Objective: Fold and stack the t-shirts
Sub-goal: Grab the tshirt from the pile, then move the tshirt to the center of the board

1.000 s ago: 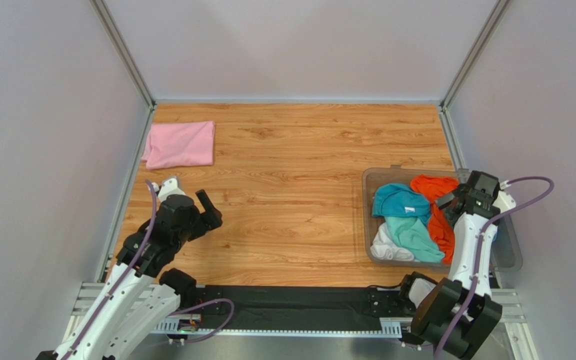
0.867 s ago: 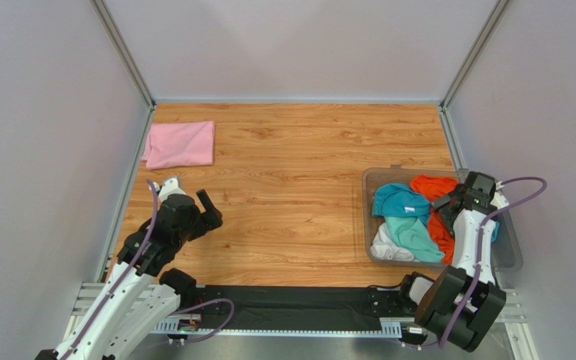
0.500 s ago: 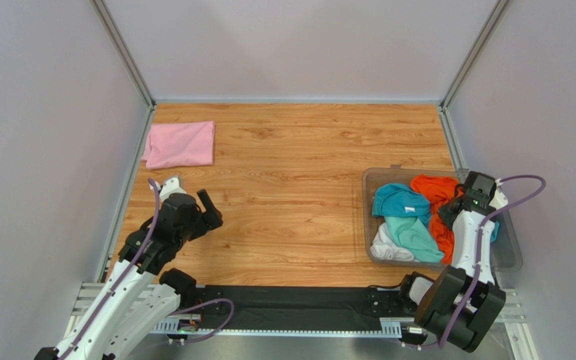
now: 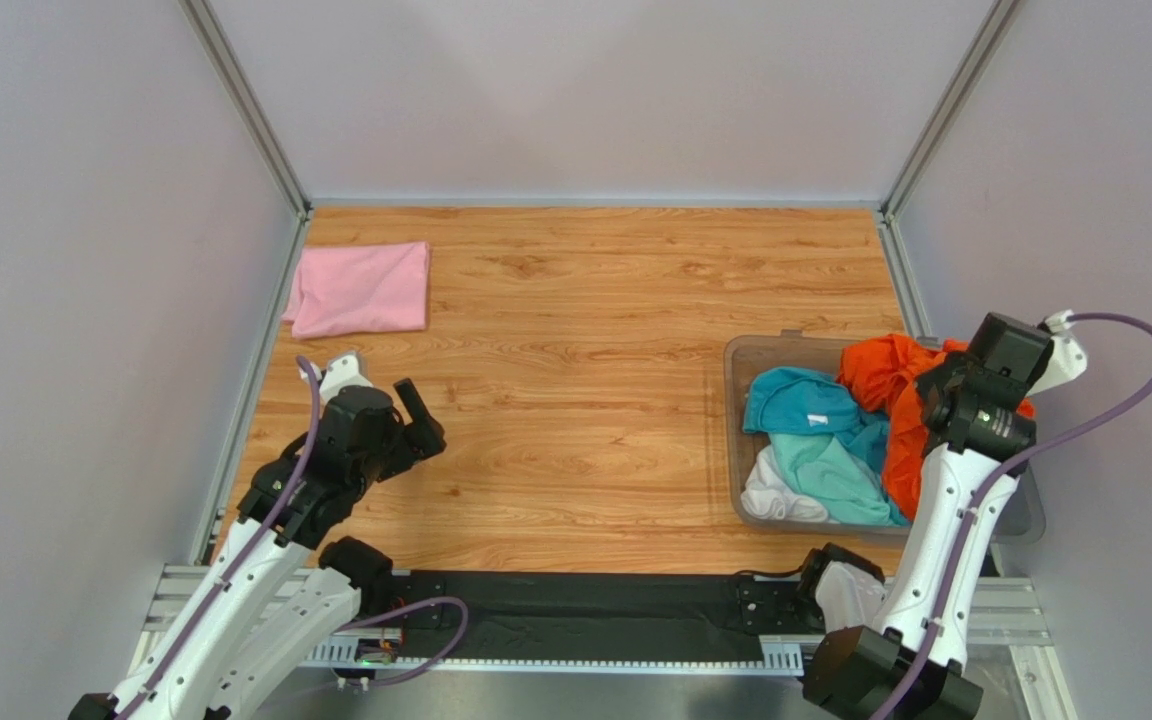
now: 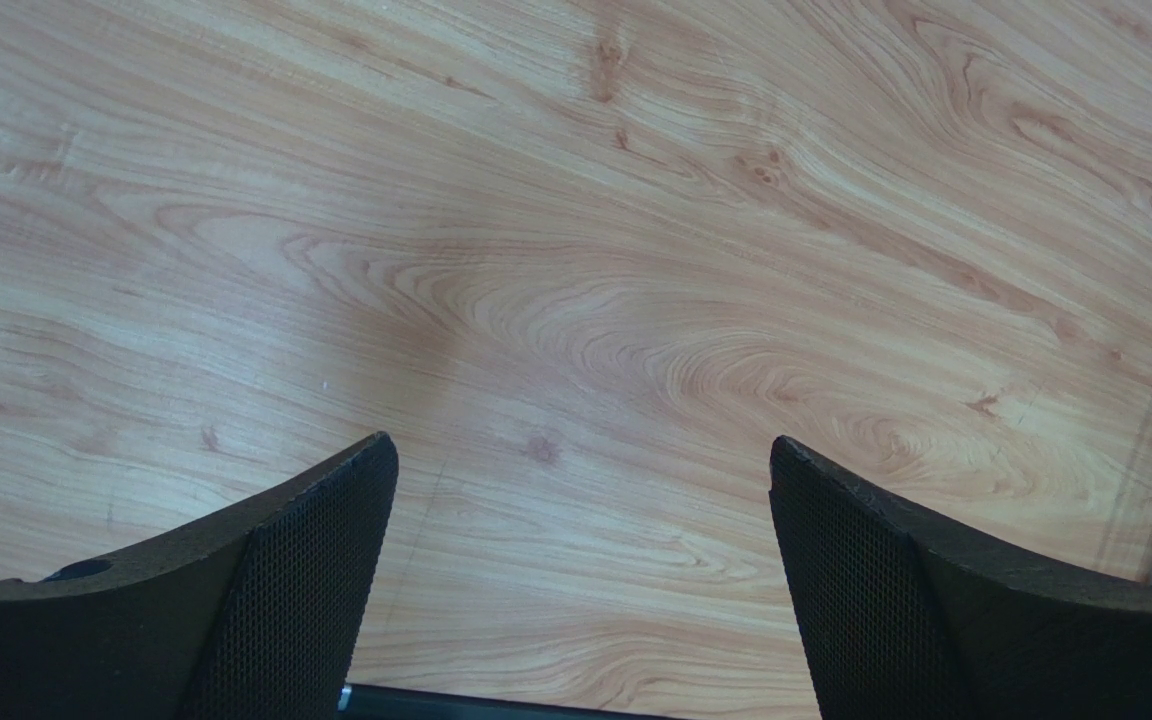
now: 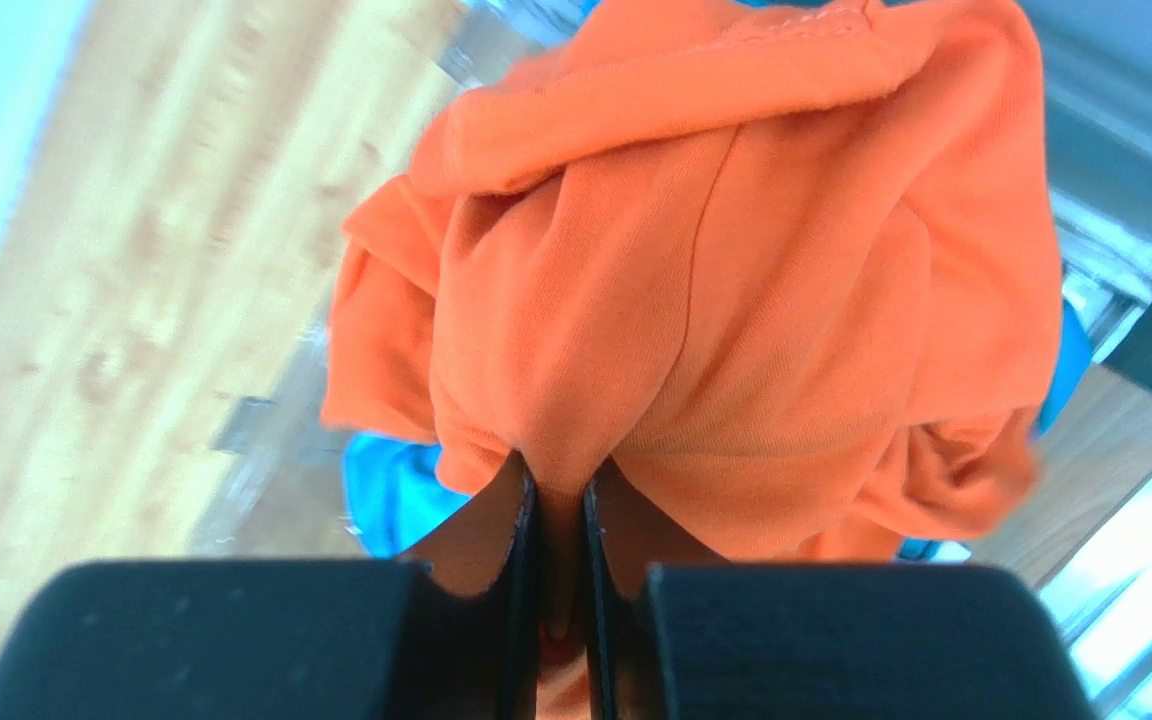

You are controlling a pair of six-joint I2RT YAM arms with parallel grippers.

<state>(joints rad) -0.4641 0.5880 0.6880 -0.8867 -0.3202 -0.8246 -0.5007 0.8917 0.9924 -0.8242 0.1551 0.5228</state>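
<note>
One pink t-shirt (image 4: pixel 360 288) folded | pick-out: right end effector (image 6: pixel 552 533) clamps orange t-shirt (image 6: pixel 717 300) over clear bin (image 4: pixel 732 450) | left end effector (image 5: pixel 579 495) wide | next: spread flat on table (image 4: pixel 612 345)

In my workspace: one wood-grain tabletop (image 4: pixel 597 300) filling the centre of the frame; one clear plastic bin (image 4: pixel 732 450) at its lower right; pale grey enclosure walls (image 4: pixel 597 90) on three sides; one black rail (image 4: pixel 582 600) along the bottom edge.
</note>
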